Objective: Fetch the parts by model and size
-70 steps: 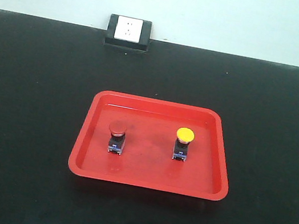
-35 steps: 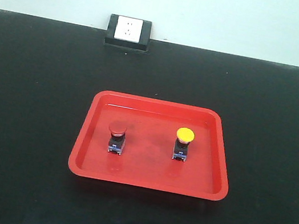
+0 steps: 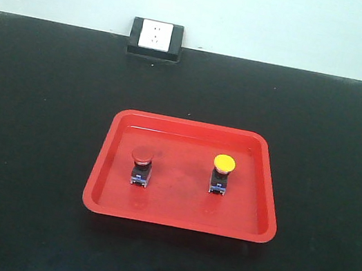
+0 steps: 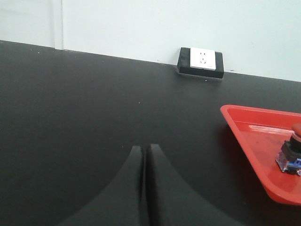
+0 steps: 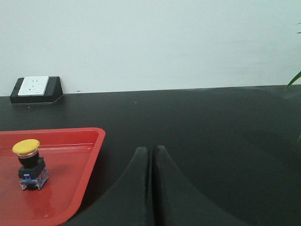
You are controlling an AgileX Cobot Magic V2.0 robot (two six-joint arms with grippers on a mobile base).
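Both switches stand upright in the red tray (image 3: 102, 164) mid-worktop, the red-capped switch (image 3: 141, 165) toward the left gripper (image 4: 145, 153) and the yellow-capped switch (image 3: 222, 174) toward the right gripper (image 5: 151, 153), both jaws clenched empty outside the tray.

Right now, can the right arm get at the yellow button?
Probably yes. The yellow button stands upright and alone in the red tray, apart from the red button. Only the low rim lies between it and the shut right pincer.
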